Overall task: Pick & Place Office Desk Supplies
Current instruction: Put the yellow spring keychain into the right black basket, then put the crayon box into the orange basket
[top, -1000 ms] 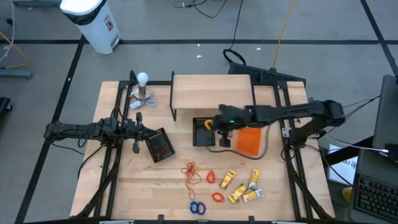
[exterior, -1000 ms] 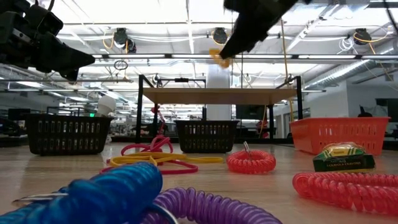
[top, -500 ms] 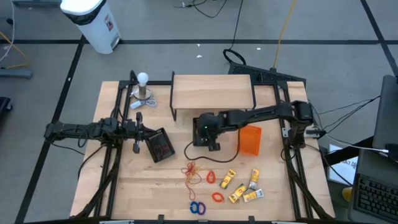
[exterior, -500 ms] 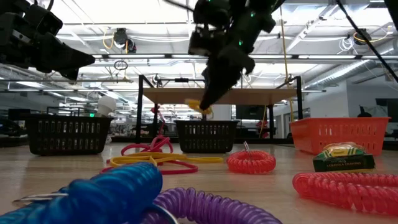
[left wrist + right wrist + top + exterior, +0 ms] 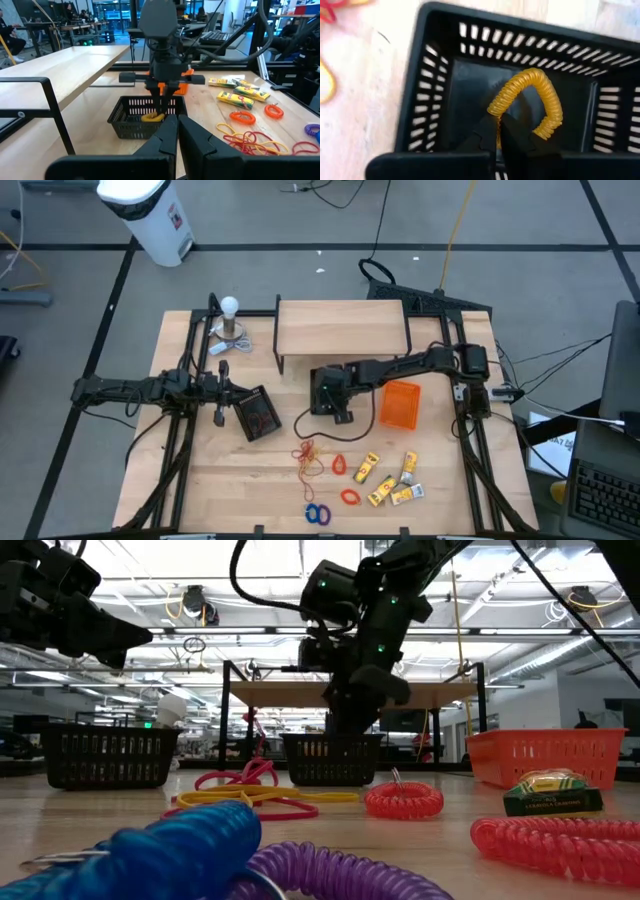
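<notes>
Since the earlier frame the right gripper (image 5: 501, 131) has descended into the middle black mesh bin (image 5: 325, 392), fingers clamped on the yellow coil ring (image 5: 530, 102) now inside it; placement is under way, so next open and lift clear, while the left gripper (image 5: 176, 131) waits closed, empty.

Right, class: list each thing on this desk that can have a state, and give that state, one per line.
Right gripper: shut on the yellow coil, lowered into the middle black basket.
Yellow coil: held, inside the basket.
Middle black basket: upright, holds the coil.
Left gripper: shut, empty, above the table.
Left black basket: upright, red bands inside.
Orange basket: upright.
Rubber bands: loose on the table.
Yellow packets: lying flat.
</notes>
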Robot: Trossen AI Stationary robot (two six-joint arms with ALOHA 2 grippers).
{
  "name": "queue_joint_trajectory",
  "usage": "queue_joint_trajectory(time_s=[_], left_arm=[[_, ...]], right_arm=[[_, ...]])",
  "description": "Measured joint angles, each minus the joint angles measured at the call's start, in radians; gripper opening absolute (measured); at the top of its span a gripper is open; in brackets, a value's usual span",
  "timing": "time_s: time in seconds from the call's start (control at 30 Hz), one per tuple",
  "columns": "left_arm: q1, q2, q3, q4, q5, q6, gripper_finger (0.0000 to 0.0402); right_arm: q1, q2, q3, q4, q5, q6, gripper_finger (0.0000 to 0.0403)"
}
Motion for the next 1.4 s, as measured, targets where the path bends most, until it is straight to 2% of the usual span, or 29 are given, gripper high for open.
queue_joint_trajectory(time_s=[0.17,0.47,0.6,0.77,0.93,1.13,1.4], left_arm=[[0.000,0.000,0.000,0.000,0.000,-0.002,0.0019],[0.000,0.000,0.000,-0.010,0.001,-0.004,0.0019],[0.000,0.000,0.000,-0.011,0.001,-0.004,0.0019],[0.000,0.000,0.000,-0.008,0.002,-0.004,0.0019],[0.000,0.000,0.000,-0.006,0.001,-0.004,0.0019],[0.000,0.000,0.000,-0.006,0.000,-0.004,0.0019],[0.000,0.000,0.000,-0.004,0.000,-0.009,0.0019]], right_arm=[[-0.001,0.001,0.000,0.013,0.000,0.003,0.0013],[-0.001,-0.001,0.000,0.028,0.002,0.030,0.0102],[0.006,-0.080,-0.002,0.019,0.033,0.046,0.0129],[0.028,-0.273,-0.002,0.048,0.034,0.065,0.0130],[0.075,-0.537,-0.077,0.257,0.025,0.061,0.0095],[0.078,-0.872,-0.286,0.442,-0.021,0.074,0.0011],[0.073,-1.260,-0.615,0.559,0.012,0.102,0.0002]])
